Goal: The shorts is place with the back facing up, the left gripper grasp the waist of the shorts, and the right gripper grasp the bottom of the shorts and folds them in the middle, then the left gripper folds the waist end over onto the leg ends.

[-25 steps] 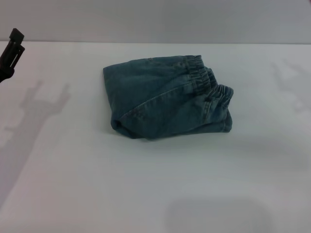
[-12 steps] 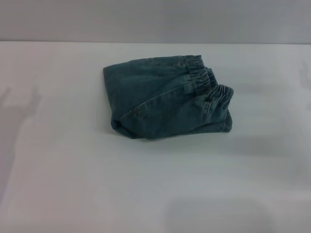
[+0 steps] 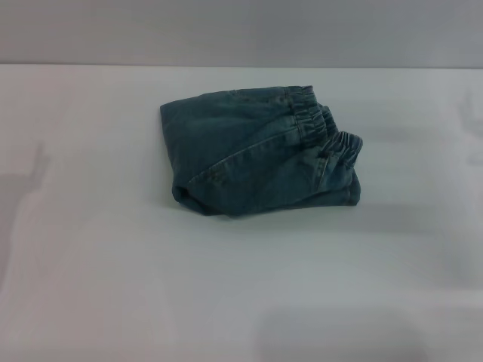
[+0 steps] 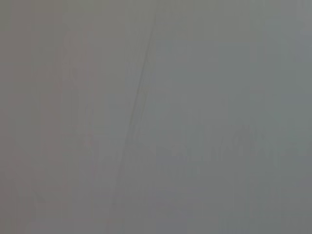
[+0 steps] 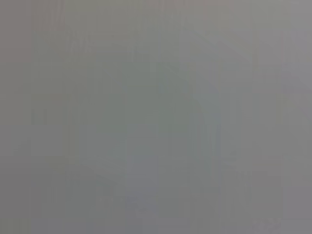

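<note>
The shorts (image 3: 253, 154) lie folded into a compact bundle on the white table (image 3: 241, 286), a little behind its middle in the head view. Their puckered elastic waist (image 3: 324, 128) lies on top along the bundle's right side. A rounded fold forms the left and front edges. The leg ends are hidden under the folded layers. Neither the left gripper nor the right gripper shows in any view. Both wrist views show only a plain grey surface.
The table's far edge (image 3: 241, 66) meets a grey wall behind the shorts. A faint arm shadow (image 3: 30, 181) lies on the table at the left.
The left gripper, seen at the far left edge a second ago, has withdrawn out of view. Its shadow on the table has slid leftward and faded. The shorts have not moved.
</note>
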Robot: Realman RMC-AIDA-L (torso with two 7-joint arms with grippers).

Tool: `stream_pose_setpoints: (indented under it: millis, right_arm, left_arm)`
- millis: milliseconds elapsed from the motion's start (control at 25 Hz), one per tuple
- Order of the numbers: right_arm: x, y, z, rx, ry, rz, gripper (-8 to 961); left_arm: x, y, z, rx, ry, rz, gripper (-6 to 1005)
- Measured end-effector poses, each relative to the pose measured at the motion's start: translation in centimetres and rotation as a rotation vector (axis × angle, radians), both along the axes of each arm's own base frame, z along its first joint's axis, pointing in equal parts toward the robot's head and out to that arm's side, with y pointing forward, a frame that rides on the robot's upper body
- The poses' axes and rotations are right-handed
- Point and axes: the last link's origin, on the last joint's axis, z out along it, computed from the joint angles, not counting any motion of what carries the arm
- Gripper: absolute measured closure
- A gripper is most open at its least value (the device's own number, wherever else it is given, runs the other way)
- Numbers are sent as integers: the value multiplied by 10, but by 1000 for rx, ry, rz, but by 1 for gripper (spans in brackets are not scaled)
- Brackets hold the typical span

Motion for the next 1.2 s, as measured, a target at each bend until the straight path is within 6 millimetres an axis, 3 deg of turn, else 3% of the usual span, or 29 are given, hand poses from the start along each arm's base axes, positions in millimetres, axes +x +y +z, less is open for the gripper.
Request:
stream_pose_setpoints:
  millis: [520, 1200]
  right_arm:
    - [-10, 10, -10, -43, 26, 8, 392]
    - [-12, 14, -10, -55, 46, 9, 391]
  left_arm:
    - [-8, -7, 1, -3, 30, 33, 183]
    - [-7, -2, 6, 11, 42, 32, 183]
